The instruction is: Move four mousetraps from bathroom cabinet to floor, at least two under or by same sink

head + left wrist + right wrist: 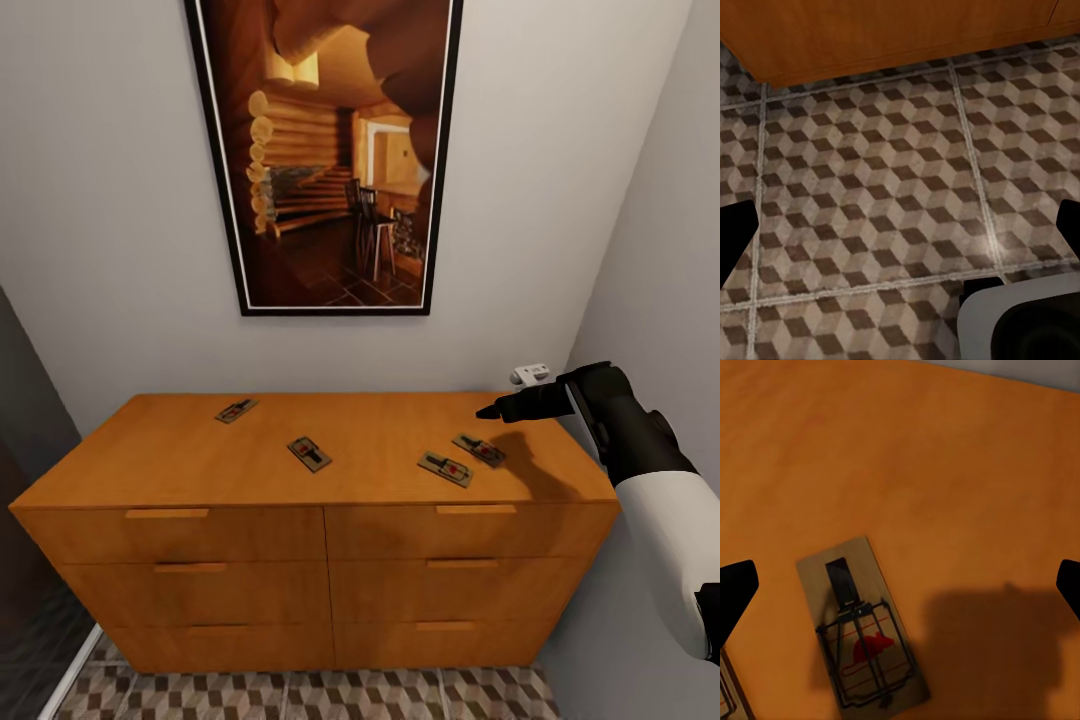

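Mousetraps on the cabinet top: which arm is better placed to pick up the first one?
The right. Its pincer hangs open above the cabinet, over the nearest mousetrap. The left pincer faces the floor.

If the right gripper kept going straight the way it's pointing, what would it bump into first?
Probably the mousetrap lying flat on the cabinet top, or the bare wood beside it. The right gripper looks down with open jaws.
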{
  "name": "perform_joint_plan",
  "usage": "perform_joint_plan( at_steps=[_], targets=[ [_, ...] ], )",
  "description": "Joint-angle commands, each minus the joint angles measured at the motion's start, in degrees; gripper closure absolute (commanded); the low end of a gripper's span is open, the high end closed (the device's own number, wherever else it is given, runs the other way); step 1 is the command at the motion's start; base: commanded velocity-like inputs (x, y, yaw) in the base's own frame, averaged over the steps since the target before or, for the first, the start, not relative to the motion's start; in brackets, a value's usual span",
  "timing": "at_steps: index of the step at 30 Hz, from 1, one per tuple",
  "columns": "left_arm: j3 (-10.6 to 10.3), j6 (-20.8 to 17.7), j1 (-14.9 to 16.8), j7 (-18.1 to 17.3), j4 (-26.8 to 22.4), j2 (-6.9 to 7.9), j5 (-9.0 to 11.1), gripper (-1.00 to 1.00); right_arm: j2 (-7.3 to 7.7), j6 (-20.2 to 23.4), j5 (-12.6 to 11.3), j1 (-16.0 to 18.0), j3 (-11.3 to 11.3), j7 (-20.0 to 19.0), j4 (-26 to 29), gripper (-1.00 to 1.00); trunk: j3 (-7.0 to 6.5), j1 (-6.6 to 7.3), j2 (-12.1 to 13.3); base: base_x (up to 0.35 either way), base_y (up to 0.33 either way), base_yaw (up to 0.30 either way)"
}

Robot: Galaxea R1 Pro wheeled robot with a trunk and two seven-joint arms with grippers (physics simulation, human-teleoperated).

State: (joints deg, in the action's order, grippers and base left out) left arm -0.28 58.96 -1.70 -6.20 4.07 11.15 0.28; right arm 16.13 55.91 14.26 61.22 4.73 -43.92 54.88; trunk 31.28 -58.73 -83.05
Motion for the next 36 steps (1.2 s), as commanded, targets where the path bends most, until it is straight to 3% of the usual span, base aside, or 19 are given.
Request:
perform_joint_plan(
  at_steps=[1,36],
  targets=[
    [-0.01,0.19,0.03,-0.22,0.06,0.01,0.08,-1.00,0.04,0.07,0.60,0.04,0.10,-0.52,0.05,-1.00,0.12,0.00,-0.03,0.000,0.000,0.000],
    [-0.02,0.19,0.03,-0.22,0.06,0.01,0.07,-1.00,-0.01,0.07,0.57,0.04,0.17,-0.47,0.05,-1.00,2.48,0.00,-0.03,0.000,0.000,0.000]
  ],
)
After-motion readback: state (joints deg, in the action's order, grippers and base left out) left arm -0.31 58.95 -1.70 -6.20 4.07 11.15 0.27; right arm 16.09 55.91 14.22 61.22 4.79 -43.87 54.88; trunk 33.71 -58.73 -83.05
